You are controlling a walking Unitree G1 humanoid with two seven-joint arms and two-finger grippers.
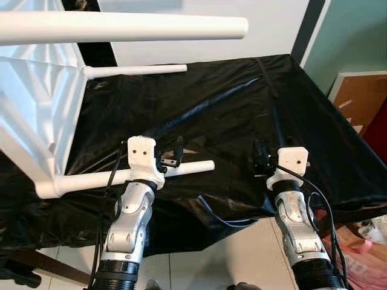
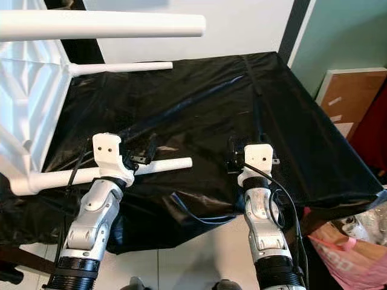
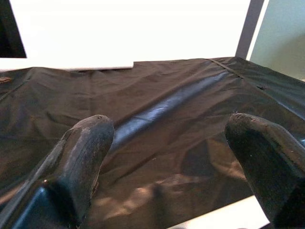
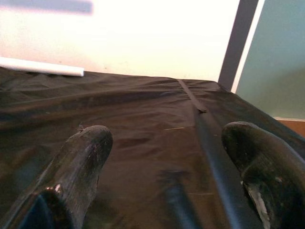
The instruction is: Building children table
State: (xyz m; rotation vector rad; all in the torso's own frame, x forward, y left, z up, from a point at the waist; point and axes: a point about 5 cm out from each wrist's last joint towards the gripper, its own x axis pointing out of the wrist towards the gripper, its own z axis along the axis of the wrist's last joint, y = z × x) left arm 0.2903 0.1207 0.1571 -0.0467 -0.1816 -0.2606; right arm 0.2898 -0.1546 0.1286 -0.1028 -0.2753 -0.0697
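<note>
White children's table (image 1: 42, 103) lies tipped on its side at the left end of the black sheet (image 1: 242, 121). Three of its legs are in view: one high above the sheet (image 1: 121, 27), one over the sheet's far edge (image 1: 136, 70), one low at its near edge (image 1: 187, 168). Our left gripper (image 3: 167, 157) sits at that low leg, fingers apart, nothing between them, black sheet beyond. Our right gripper (image 4: 164, 167) hovers over the sheet's near edge, well right of the table, fingers apart, also empty. Pink bag (image 2: 347, 257) on the floor right of the sheet.
</note>
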